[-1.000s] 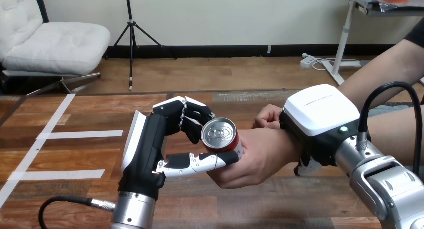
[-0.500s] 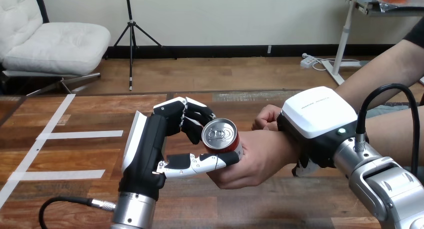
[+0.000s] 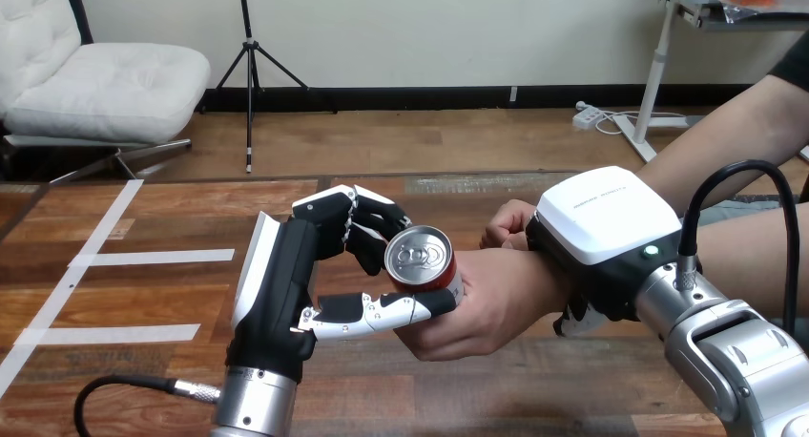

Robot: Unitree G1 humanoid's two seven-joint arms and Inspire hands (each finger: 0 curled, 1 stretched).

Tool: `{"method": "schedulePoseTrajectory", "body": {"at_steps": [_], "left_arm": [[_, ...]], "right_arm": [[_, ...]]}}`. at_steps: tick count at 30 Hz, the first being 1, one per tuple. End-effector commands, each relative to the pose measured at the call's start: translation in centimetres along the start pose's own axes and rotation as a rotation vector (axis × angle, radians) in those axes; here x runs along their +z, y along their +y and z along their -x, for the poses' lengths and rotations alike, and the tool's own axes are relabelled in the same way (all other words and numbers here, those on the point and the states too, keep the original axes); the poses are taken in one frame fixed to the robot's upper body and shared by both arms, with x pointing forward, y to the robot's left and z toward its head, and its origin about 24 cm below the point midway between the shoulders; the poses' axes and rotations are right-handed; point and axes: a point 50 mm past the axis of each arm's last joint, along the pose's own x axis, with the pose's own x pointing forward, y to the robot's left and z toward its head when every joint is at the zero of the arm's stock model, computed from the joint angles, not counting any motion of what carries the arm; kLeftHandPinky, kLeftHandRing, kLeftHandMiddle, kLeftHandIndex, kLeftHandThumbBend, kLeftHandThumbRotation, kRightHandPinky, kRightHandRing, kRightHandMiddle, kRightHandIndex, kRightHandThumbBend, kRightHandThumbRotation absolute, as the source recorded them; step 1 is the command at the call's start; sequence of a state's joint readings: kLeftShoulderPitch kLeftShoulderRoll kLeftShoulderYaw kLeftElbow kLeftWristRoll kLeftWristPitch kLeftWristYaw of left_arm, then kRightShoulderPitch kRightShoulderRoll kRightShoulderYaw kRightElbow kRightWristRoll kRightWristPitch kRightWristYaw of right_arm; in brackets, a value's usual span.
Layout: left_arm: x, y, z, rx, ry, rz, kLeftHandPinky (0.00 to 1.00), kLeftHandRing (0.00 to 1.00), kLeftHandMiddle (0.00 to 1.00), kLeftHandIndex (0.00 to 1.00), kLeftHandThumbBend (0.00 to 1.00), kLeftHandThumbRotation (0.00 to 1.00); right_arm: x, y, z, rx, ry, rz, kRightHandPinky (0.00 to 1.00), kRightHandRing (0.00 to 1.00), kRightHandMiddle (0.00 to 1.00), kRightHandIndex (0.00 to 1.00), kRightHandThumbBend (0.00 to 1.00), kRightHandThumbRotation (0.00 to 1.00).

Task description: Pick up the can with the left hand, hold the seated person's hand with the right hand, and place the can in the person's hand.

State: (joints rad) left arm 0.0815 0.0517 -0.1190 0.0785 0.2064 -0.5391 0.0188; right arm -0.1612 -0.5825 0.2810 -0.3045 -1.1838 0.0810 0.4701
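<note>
A red can [image 3: 421, 259] with a silver top stands upright above the table's middle. My left hand [image 3: 284, 277] is shut on it, fingers curled round its far side and thumb along its near side. The person's hand [image 3: 488, 309] reaches in from the right and cups the can from below and from the right. My right hand [image 3: 609, 229] lies over that hand's wrist, white back upward. Its fingers [image 3: 574, 315] curl down round the wrist's near side.
The person's other hand [image 3: 509, 224] rests as a loose fist on the wooden table [image 3: 143, 370], just behind the held wrist. White tape strips [image 3: 153, 257] cross the table's left part.
My right hand has hardly moved on the person's wrist. The can, my left hand and the person's hand have stayed in place.
</note>
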Motion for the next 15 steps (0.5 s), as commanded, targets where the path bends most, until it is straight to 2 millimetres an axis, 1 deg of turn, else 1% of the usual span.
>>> {"method": "schedulePoseTrajectory", "body": {"at_steps": [1, 10, 13, 15], "left_arm": [[2.17, 0.11, -1.32, 0.008, -0.131, 0.009, 0.33, 0.38, 0.42, 0.44, 0.71, 0.0], [2.07, 0.2, -1.3, 0.003, -0.123, -0.003, 0.34, 0.4, 0.43, 0.44, 0.71, 0.0], [2.04, 0.22, -1.33, -0.008, -0.113, -0.016, 0.35, 0.4, 0.44, 0.45, 0.71, 0.0], [2.04, 0.23, -1.34, -0.017, -0.105, -0.024, 0.36, 0.42, 0.47, 0.47, 0.71, 0.0]], "right_arm": [[-0.5, -1.98, -0.84, -0.088, 0.018, -0.012, 0.24, 0.31, 0.38, 0.52, 0.73, 0.0], [-0.51, -1.78, -0.87, -0.08, 0.026, -0.005, 0.24, 0.31, 0.38, 0.52, 0.73, 0.0], [-0.53, -1.72, -0.88, -0.077, 0.03, -0.003, 0.25, 0.33, 0.4, 0.53, 0.72, 0.0], [-0.55, -1.69, -0.89, -0.073, 0.032, -0.004, 0.28, 0.37, 0.44, 0.54, 0.72, 0.0]]}}
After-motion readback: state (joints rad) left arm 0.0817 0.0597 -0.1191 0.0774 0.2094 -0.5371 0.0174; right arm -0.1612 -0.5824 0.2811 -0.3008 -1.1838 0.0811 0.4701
